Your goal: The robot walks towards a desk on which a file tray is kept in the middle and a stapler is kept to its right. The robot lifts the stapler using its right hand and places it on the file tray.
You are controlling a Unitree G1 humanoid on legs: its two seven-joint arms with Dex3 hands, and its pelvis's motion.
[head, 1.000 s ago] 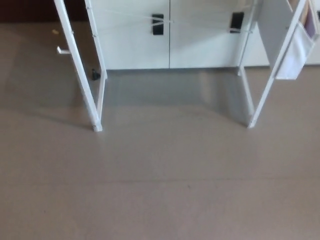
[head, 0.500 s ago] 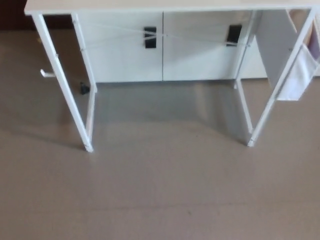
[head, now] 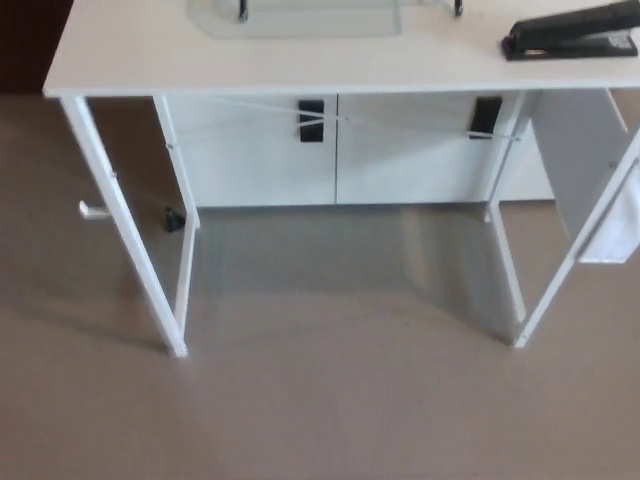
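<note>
Floor (head: 320, 420), grey-brown and plain, spread beneath and in front of the desk and filled the lower half of the head view. Desk (head: 130, 60), white, with a flat top and slim white legs; its top ran across the upper part of the view and was cut off at the upper edge. Cabinet (head: 250, 150), white, stood behind the desk and was seen between its legs; two doors met at a centre seam, each with a black handle (head: 311, 120) near the top. Side panel (head: 585, 150), white, hung below the desk's right end, with a pale pouch-like piece at its lower edge. File tray (head: 300, 25), dark, stood on a translucent mat in the middle of the desk top at the far edge, only partly in view, with two of its dark legs showing. Stapler (head: 570, 35), black, lay flat on the desk top toward the desk's right end, well apart from the file tray. Small dark object (head: 174, 218), unidentifiable, sat on the floor by the desk's rear left leg. Left hand and right hand: neither appeared, so their state could not be told.
</note>
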